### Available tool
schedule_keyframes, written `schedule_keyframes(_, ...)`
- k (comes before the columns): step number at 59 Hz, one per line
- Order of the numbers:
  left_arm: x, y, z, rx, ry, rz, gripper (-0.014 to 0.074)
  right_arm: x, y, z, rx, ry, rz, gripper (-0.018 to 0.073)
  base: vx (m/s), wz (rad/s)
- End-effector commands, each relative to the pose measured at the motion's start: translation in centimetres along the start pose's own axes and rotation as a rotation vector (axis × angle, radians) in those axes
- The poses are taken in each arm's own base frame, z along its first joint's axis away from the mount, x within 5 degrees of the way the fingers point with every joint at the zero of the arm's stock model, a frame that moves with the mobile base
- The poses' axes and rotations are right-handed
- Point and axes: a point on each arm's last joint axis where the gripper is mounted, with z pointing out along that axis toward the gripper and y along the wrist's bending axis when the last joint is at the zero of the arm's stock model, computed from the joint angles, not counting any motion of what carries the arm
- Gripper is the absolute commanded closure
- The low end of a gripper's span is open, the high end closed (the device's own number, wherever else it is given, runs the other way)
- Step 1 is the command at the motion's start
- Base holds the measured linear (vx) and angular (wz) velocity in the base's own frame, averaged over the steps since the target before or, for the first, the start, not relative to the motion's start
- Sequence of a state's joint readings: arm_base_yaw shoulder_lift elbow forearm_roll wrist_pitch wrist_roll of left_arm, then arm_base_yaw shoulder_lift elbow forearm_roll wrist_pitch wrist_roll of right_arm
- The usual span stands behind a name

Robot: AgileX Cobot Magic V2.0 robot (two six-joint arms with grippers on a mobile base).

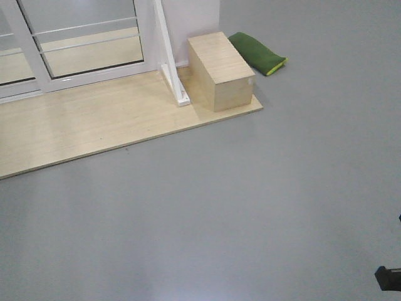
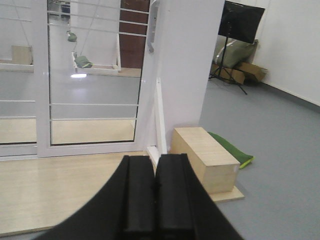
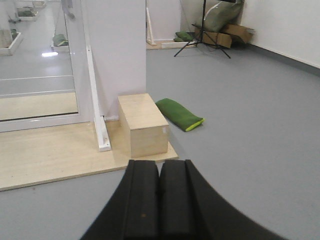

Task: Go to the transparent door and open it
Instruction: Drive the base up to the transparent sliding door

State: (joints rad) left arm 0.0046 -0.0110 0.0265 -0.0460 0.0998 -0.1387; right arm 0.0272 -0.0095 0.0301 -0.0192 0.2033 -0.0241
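Left claw [image 2: 155,200] and right claw [image 3: 159,200] are sitting pinched fully together, gripping nothing, touching nothing, well apart from the transparent door [image 2: 94,90] standing near the wooden box [image 2: 205,160].

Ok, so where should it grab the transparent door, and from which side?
By the curved silver pull handle on the right-hand frame edge of the transparent door, beside the white wall. It runs vertically and bows out from the frame, so probably approach from the front, jaws straddling it horizontally. The left gripper is shut and would need opening first.
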Motion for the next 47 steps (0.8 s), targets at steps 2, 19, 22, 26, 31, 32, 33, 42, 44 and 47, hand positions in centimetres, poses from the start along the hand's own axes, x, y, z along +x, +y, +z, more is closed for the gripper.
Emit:
schedule_keyframes(2,0.25,0.06,0.04,0.012,-0.062,-0.006,0.0602,-0.34,-0.02,-0.03,0.005,-0.081,-0.004,0.0566,0.59,0.34)
schedule_keyframes(19,0.25,0.06,0.04,0.012,-0.062,-0.006,0.0602,-0.34,-0.02,-0.03,0.005,-0.081,-0.004,0.0566,0.57,0.32)
schedule_keyframes(22,0.25,0.06,0.04,0.012,-0.062,-0.006,0.0602,-0.34,-0.02,-0.03,0.005,-0.081,-0.004,0.0566,0.56,0.28)
schedule_keyframes(26,0.25,0.06,0.04,0.012,-0.062,-0.006,0.0602,-0.34,-0.02,-0.03,0.005,-0.081,-0.004,0.0566,0.55,0.27)
schedule_keyframes(31,0.25,0.06,0.04,0.012,-0.062,-0.006,0.0602,-0.34,-0.02,-0.03,0.005,-0.081,-0.004,0.0566,0.55,0.26)
schedule_keyframes(32,0.25,0.06,0.04,0.012,-0.062,-0.006,0.0602,-0.34,-0.02,-0.03,0.005,-0.081,-0.004,0.0566,0.54,0.26)
schedule_keyframes(33,0.25,0.06,0.04,0.012,-0.062,-0.006,0.0602,-0.34,-0.02,-0.03,0.005,-0.081,-0.004,0.0566,0.54,0.26)
schedule_keyframes(42,0.25,0.06,0.04,0.012,-0.062,-0.006,0.0602,-0.34,-0.02,-0.03,0.005,-0.081,-0.004,0.0566,0.53,0.24)
schedule_keyframes(44,0.25,0.06,0.04,0.012,-0.062,-0.006,0.0602,-0.34,-0.02,-0.03,0.005,-0.081,-0.004,0.0566,0.53,0.22)
schedule_keyframes(47,0.25,0.06,0.04,0.012,-0.062,-0.006,0.0602,-0.34,-0.02,-0.03,0.005,-0.081,-0.004,0.0566,0.52,0.22)
